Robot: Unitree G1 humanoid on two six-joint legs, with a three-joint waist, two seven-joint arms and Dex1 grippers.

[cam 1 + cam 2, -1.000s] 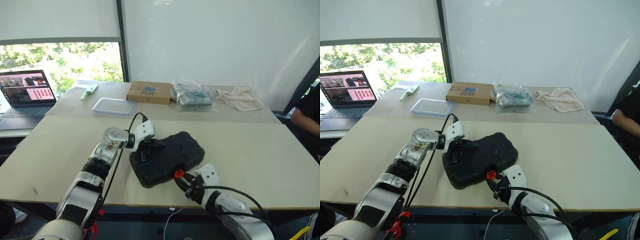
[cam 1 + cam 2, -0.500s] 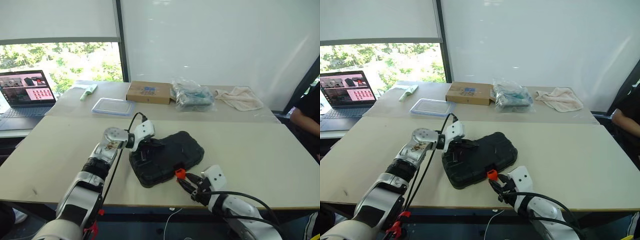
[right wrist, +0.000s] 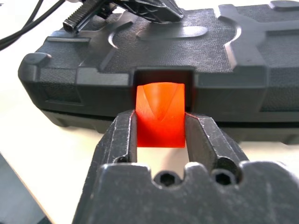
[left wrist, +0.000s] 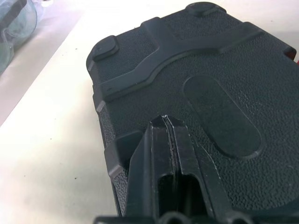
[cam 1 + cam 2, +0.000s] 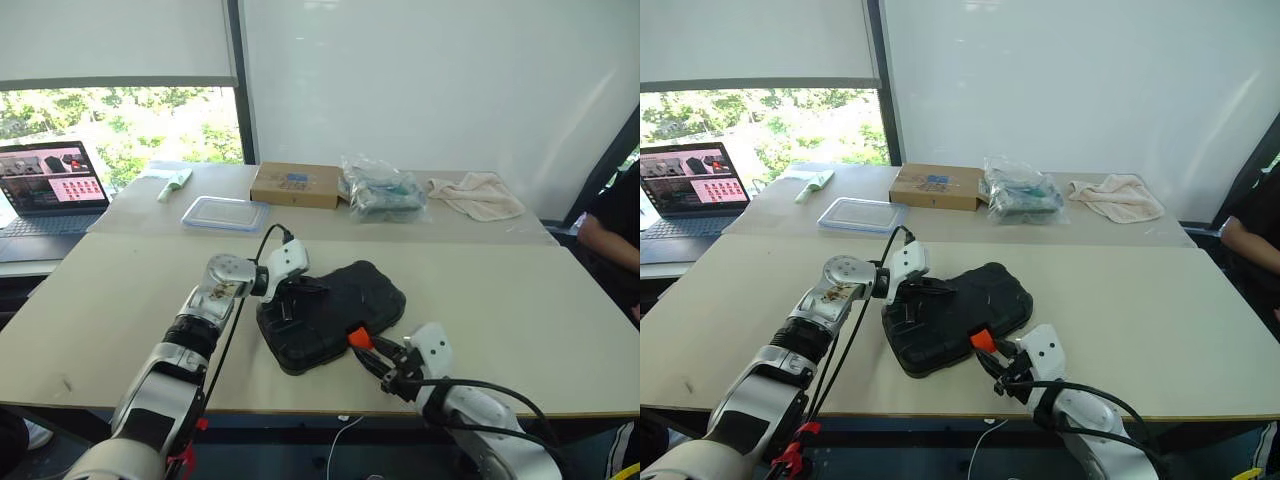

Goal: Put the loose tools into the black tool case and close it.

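The black tool case [image 5: 335, 310] lies closed on the near table, its textured lid [image 4: 219, 84] facing up. My left gripper [image 5: 300, 290] is shut, and its fingertips [image 4: 164, 120] rest on the lid near the case's left end. At the case's front edge, my right gripper [image 3: 160, 122] is shut on the small orange latch [image 3: 160, 105], one finger on each side of it. The latch [image 5: 357, 338] stands out from the case's front wall. The loose tools are out of view.
On the far table stand a brown cardboard box [image 5: 296, 185], a clear lidded container [image 5: 226, 213], a plastic bag [image 5: 382, 192] and a crumpled cloth [image 5: 477, 195], and an open laptop [image 5: 50, 185] stands on a separate surface to the left. A person's arm [image 5: 612, 232] shows at the right edge. The table's front edge [image 5: 300, 408] runs just below the right gripper.
My right gripper has tipped up slightly while holding the orange latch, and the latch sits a little higher. The left gripper and the case have stayed put.
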